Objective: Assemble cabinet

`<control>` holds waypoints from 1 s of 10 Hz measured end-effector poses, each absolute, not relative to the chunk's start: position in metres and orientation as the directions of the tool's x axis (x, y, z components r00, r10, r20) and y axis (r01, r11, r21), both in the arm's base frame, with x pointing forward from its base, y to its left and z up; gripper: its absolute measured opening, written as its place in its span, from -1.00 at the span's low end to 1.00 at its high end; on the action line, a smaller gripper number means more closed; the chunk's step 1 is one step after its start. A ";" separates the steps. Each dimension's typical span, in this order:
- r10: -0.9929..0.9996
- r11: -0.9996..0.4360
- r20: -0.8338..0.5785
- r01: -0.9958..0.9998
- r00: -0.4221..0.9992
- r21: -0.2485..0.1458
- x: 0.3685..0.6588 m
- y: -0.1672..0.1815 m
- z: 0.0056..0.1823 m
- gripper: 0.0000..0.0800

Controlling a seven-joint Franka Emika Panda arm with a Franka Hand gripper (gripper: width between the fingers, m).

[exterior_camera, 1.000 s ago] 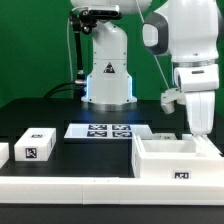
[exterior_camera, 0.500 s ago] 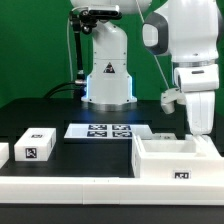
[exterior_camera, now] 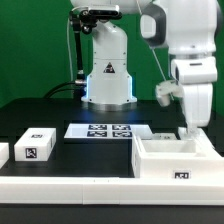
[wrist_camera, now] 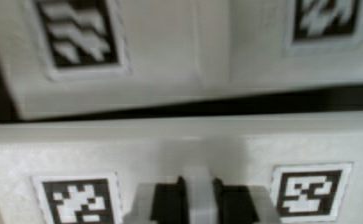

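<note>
**Wrist Camera: Tagged White Faces Below the Gripper**

The gripper (wrist_camera: 185, 205) appears at the picture edge. Its two dark fingers (wrist_camera: 160, 205) stand close together, separated only by a thin pale line.

Directly behind the fingers lies the near white face (wrist_camera: 178, 150). It carries two black-and-white square tags, the first near tag (wrist_camera: 75, 202) and the second near tag (wrist_camera: 308, 195), one on each side of the fingers.

A dark band (wrist_camera: 196, 108) runs slightly tilted along the far edge of this face.

Beyond the band lies the far white face (wrist_camera: 187, 45), with two further tags, the first far tag (wrist_camera: 80, 35) and the second far tag (wrist_camera: 329, 20), both cut by the picture edge. The far face is blurred.
</note>
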State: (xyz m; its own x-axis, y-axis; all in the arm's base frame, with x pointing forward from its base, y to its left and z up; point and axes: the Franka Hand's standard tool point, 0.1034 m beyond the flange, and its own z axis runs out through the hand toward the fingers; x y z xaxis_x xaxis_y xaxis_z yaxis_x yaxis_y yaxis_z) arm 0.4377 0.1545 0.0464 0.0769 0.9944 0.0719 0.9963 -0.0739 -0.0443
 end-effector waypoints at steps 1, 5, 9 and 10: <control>0.996 -0.056 0.065 0.998 0.059 -0.034 0.437 0.147 0.054 -0.85; 0.998 -0.035 0.054 0.999 0.036 -0.015 0.437 0.127 0.066 -0.85; 0.998 -0.031 0.055 1.000 0.032 -0.002 0.448 0.123 0.070 -0.85; 0.998 -0.036 0.057 0.999 0.036 0.003 0.453 0.123 0.071 -0.85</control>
